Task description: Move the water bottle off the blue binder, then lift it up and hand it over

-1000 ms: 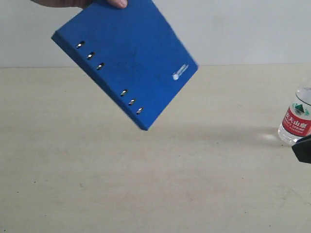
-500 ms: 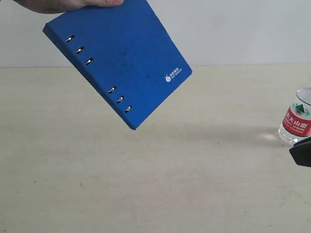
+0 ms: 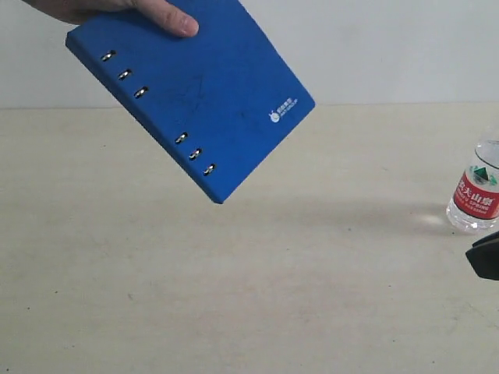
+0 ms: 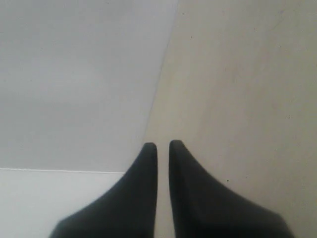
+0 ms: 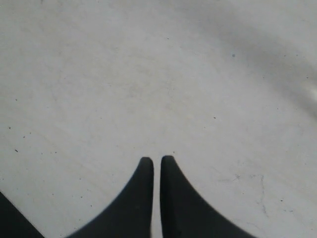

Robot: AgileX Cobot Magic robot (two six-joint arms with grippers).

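A person's hand (image 3: pixel 101 9) holds the blue binder (image 3: pixel 195 93) tilted in the air above the table, at the upper left of the exterior view. The water bottle (image 3: pixel 477 191) stands upright on the table at the far right edge, its top cut off by the frame. A black part of my right gripper (image 3: pixel 485 255) shows just in front of the bottle, apart from it. Over bare tabletop, my right gripper (image 5: pixel 156 159) is shut and holds nothing. My left gripper (image 4: pixel 160 146) is shut too, empty, over the table edge by a white wall.
The beige tabletop (image 3: pixel 249 280) spreads across the exterior view, with a white wall (image 3: pixel 390 47) behind it. The bottle's faint shadow lies on the table to its left.
The hand has shifted its hold on the binder, the thumb now pressing on the cover, and the binder tilted slightly. The right gripper's visible part dropped lower at the right edge. The bottle stayed put.
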